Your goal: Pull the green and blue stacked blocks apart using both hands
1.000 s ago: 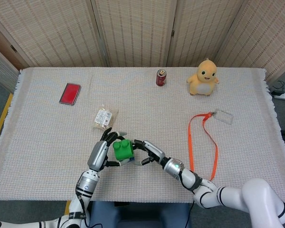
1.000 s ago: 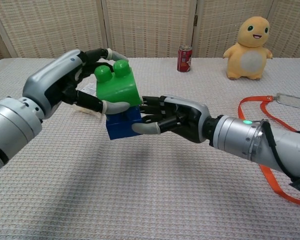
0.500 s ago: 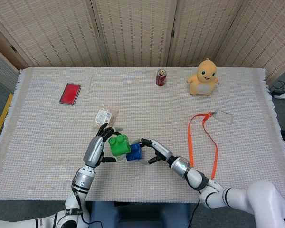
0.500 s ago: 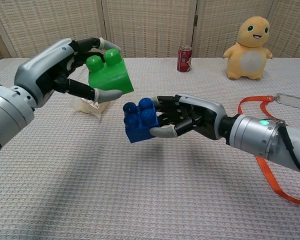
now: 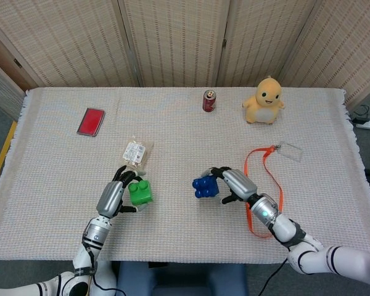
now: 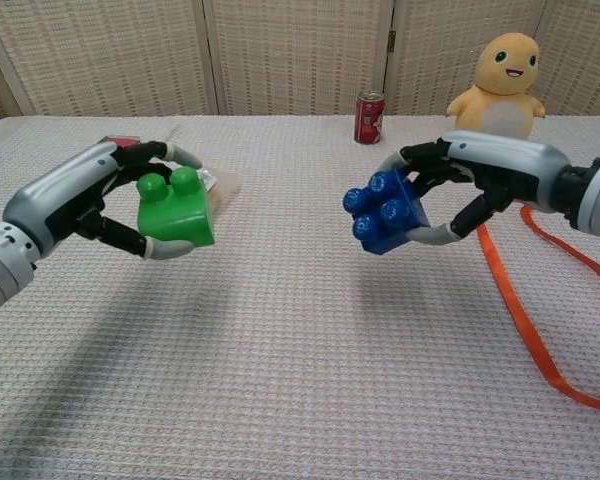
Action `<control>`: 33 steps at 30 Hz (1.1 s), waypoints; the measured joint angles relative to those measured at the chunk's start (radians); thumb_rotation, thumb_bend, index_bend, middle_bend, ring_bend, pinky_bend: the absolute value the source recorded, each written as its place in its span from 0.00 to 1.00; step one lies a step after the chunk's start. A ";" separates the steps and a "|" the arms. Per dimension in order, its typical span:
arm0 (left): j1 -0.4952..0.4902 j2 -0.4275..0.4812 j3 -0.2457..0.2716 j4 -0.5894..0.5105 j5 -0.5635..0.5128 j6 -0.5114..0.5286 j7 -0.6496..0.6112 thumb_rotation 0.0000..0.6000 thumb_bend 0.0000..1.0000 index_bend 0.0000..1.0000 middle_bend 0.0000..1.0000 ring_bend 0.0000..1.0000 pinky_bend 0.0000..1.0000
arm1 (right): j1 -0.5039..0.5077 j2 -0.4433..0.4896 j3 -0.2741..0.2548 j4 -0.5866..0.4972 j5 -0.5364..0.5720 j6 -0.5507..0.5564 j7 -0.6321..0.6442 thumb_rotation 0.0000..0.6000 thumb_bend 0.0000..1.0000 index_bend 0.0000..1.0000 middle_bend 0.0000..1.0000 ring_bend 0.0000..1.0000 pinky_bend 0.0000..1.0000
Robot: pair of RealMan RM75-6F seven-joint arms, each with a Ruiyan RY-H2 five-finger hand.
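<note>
Blocks now apart over woven tablecloth (image 5: pixel 61 154), screens (image 5: pixel 172 37) behind.

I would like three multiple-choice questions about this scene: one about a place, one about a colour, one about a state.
1. Where does the soda can stand?
A. at the far side of the table, left of the yellow plush toy
B. beside the red phone
C. between the two hands

2. What colour is the lanyard strap?
A. green
B. orange
C. white

3. In what state are the two blocks?
A. stacked
B. apart, lying on the cloth
C. apart, one in each hand

Answers: 1 A, the can stands near the far edge, just left of the toy. 2 B, the strap is orange. 3 C, the left hand holds the green block and the right hand holds the blue block.
</note>
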 measured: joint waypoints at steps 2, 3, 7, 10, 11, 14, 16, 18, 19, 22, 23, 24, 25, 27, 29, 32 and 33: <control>0.000 -0.010 0.013 0.042 0.015 -0.004 -0.043 1.00 0.39 0.25 0.70 0.22 0.00 | -0.008 0.023 0.003 -0.030 0.039 -0.008 -0.078 1.00 0.39 0.68 0.48 0.34 0.20; -0.001 -0.015 0.017 0.059 0.021 -0.007 -0.062 1.00 0.39 0.25 0.70 0.22 0.00 | -0.012 0.033 0.004 -0.044 0.062 -0.013 -0.124 1.00 0.39 0.68 0.47 0.34 0.20; -0.010 -0.035 0.034 0.131 0.042 -0.027 -0.123 1.00 0.39 0.24 0.70 0.22 0.00 | -0.021 0.049 0.006 -0.058 0.112 -0.021 -0.257 1.00 0.39 0.68 0.45 0.34 0.20; -0.017 -0.047 0.038 0.166 0.046 -0.045 -0.173 1.00 0.39 0.23 0.70 0.22 0.00 | -0.026 0.044 0.014 -0.060 0.159 -0.024 -0.334 1.00 0.39 0.68 0.44 0.34 0.20; -0.020 -0.052 0.039 0.179 0.049 -0.051 -0.197 1.00 0.39 0.23 0.70 0.22 0.00 | -0.026 0.042 0.018 -0.061 0.174 -0.026 -0.353 1.00 0.39 0.68 0.44 0.34 0.20; -0.030 -0.068 0.045 0.232 0.060 -0.066 -0.268 1.00 0.39 0.22 0.68 0.19 0.00 | -0.024 0.037 0.031 -0.067 0.219 -0.044 -0.397 1.00 0.39 0.55 0.31 0.30 0.20; -0.039 -0.073 0.049 0.261 0.069 -0.077 -0.316 1.00 0.39 0.20 0.62 0.15 0.00 | -0.019 0.042 0.039 -0.078 0.257 -0.077 -0.402 1.00 0.39 0.32 0.12 0.20 0.18; -0.051 -0.077 0.054 0.297 0.081 -0.093 -0.373 1.00 0.39 0.18 0.52 0.10 0.00 | -0.012 0.053 0.048 -0.088 0.305 -0.118 -0.405 1.00 0.39 0.10 0.01 0.09 0.12; -0.056 -0.079 0.057 0.313 0.087 -0.101 -0.398 1.00 0.39 0.17 0.45 0.07 0.00 | -0.008 0.058 0.053 -0.092 0.324 -0.135 -0.407 1.00 0.39 0.05 0.00 0.06 0.09; -0.077 -0.084 0.069 0.374 0.104 -0.132 -0.465 1.00 0.39 0.17 0.30 0.01 0.00 | 0.005 0.078 0.069 -0.107 0.370 -0.172 -0.417 1.00 0.39 0.00 0.00 0.02 0.05; -0.085 -0.087 0.074 0.397 0.108 -0.146 -0.488 1.00 0.39 0.17 0.28 0.00 0.00 | 0.007 0.082 0.073 -0.111 0.376 -0.176 -0.421 1.00 0.39 0.00 0.00 0.02 0.05; -0.091 -0.090 0.076 0.410 0.110 -0.155 -0.504 1.00 0.39 0.17 0.28 0.00 0.00 | 0.009 0.086 0.077 -0.115 0.383 -0.179 -0.424 1.00 0.39 0.00 0.00 0.01 0.05; -0.095 -0.092 0.078 0.419 0.111 -0.161 -0.519 1.00 0.39 0.17 0.28 0.00 0.00 | 0.011 0.089 0.080 -0.119 0.388 -0.182 -0.424 1.00 0.39 0.00 0.00 0.01 0.05; -0.102 -0.100 0.080 0.438 0.114 -0.167 -0.548 1.00 0.39 0.17 0.26 0.00 0.00 | 0.012 0.094 0.091 -0.126 0.394 -0.185 -0.418 1.00 0.39 0.00 0.00 0.01 0.05; -0.108 -0.109 0.081 0.459 0.117 -0.168 -0.575 1.00 0.39 0.17 0.24 0.00 0.00 | 0.011 0.099 0.096 -0.134 0.394 -0.188 -0.409 1.00 0.39 0.00 0.00 0.00 0.04; -0.112 -0.115 0.083 0.469 0.126 -0.154 -0.590 1.00 0.39 0.16 0.22 0.00 0.00 | 0.007 0.119 0.102 -0.158 0.381 -0.190 -0.393 1.00 0.39 0.00 0.00 0.00 0.01; -0.113 -0.112 0.084 0.467 0.131 -0.146 -0.591 1.00 0.39 0.16 0.20 0.00 0.00 | 0.003 0.130 0.104 -0.171 0.370 -0.188 -0.388 1.00 0.39 0.00 0.00 0.00 0.00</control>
